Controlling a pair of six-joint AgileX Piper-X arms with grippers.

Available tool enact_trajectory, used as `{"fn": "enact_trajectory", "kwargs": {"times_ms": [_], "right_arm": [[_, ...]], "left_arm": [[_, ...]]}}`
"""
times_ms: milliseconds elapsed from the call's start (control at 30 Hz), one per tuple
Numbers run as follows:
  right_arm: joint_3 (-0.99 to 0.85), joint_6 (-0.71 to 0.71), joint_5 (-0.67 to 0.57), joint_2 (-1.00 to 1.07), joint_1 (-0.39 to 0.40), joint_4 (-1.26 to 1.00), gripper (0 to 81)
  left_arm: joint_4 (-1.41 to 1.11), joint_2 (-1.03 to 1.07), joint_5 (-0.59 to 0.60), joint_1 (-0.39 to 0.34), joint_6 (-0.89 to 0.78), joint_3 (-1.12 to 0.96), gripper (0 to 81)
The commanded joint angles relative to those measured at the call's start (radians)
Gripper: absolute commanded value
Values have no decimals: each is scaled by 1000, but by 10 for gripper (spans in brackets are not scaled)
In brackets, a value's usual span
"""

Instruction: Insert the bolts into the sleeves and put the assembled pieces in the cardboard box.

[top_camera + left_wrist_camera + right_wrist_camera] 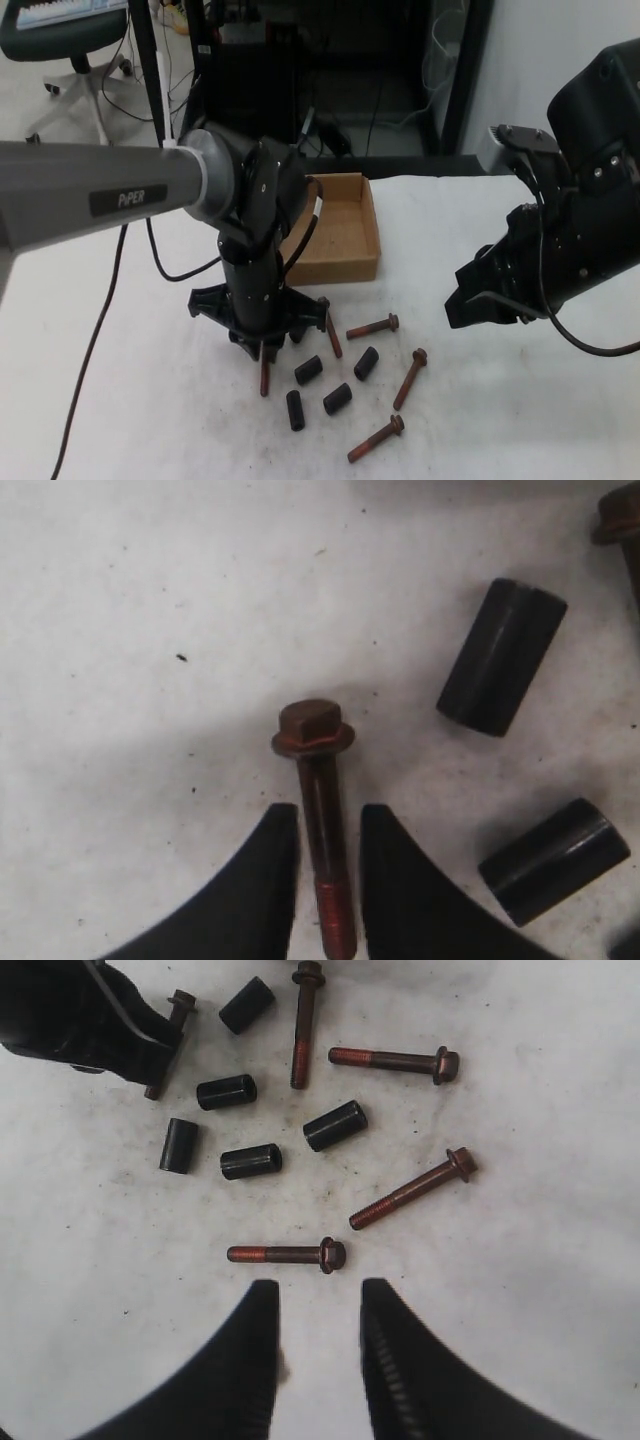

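Note:
My left gripper (pixel 264 352) points down at the white table, open around the shank of a rusty bolt (pixel 318 780), whose hex head sticks out past the fingertips (pixel 262 880). That same bolt (pixel 265 378) shows under the gripper in the high view. Two black sleeves (pixel 500 657) (pixel 553 860) lie close beside it. Several more bolts (pixel 288 1254) (pixel 415 1190) (pixel 395 1060) and sleeves (pixel 335 1125) (pixel 250 1161) lie loose on the table. My right gripper (pixel 318 1300) hovers open above them, holding nothing. The cardboard box (pixel 335 268) stands behind the left arm.
The left arm's black cable (pixel 110 300) trails across the table's left part. Loose bolts (pixel 372 326) (pixel 410 378) (pixel 376 438) and sleeves (pixel 337 399) are spread between the two arms. A desk chair (pixel 70 45) and dark racks stand beyond the table.

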Motion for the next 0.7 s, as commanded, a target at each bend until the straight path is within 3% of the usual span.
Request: {"fn": "enact_trajectory", "kwargs": {"times_ms": [0, 667], "right_arm": [[-9, -7, 1, -5, -4, 3, 273], [-9, -7, 1, -5, -4, 11, 273]], "left_arm": [[-19, 3, -7, -2, -9, -5, 216], [-77, 66, -4, -2, -7, -5, 216]]}}
